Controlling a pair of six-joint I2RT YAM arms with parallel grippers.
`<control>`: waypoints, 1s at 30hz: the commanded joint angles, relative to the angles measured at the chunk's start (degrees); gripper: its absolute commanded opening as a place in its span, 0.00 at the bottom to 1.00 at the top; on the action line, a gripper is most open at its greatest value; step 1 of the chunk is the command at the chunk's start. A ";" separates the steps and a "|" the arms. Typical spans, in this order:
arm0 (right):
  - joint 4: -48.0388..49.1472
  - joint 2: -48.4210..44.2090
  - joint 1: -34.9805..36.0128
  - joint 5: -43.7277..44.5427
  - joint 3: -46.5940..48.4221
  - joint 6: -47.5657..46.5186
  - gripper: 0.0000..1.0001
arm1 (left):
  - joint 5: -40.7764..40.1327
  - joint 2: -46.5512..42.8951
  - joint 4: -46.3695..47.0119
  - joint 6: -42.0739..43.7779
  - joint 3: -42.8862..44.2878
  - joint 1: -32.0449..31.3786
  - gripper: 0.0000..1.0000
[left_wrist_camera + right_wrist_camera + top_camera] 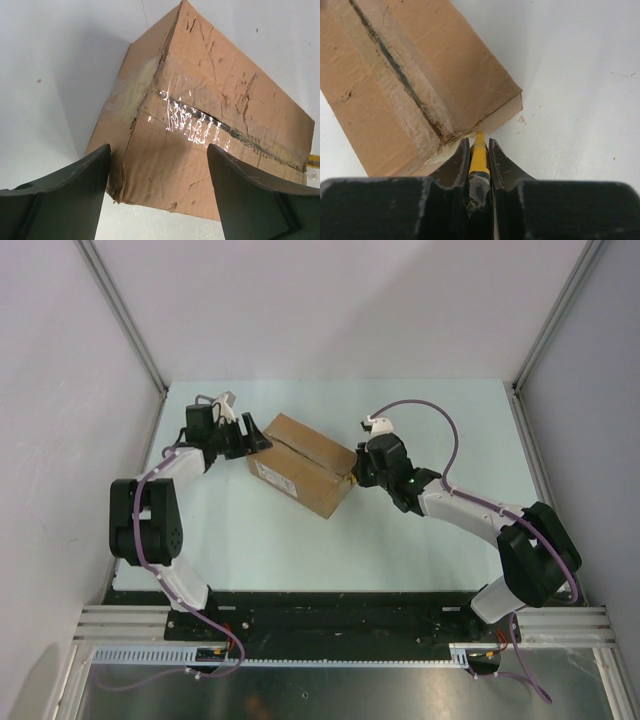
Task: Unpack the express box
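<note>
Seam-cut step: right tool clenched on yellow-black utility knife at seam end of brown cardboard express box, left tool released; next probably needs blade drawn along seam.

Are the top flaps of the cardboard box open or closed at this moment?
Closed. Both flaps of the express box lie flat and meet at the centre seam, with shiny tape over it.

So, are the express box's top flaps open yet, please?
No, the flaps of the express box lie flat and closed along the centre seam.
</note>
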 commanded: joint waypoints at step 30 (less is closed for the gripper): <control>0.97 -10.20 -9.10 -0.70 2.44 1.58 0.00 | -12.60 -37.96 -1.54 -7.82 -14.17 -8.11 0.88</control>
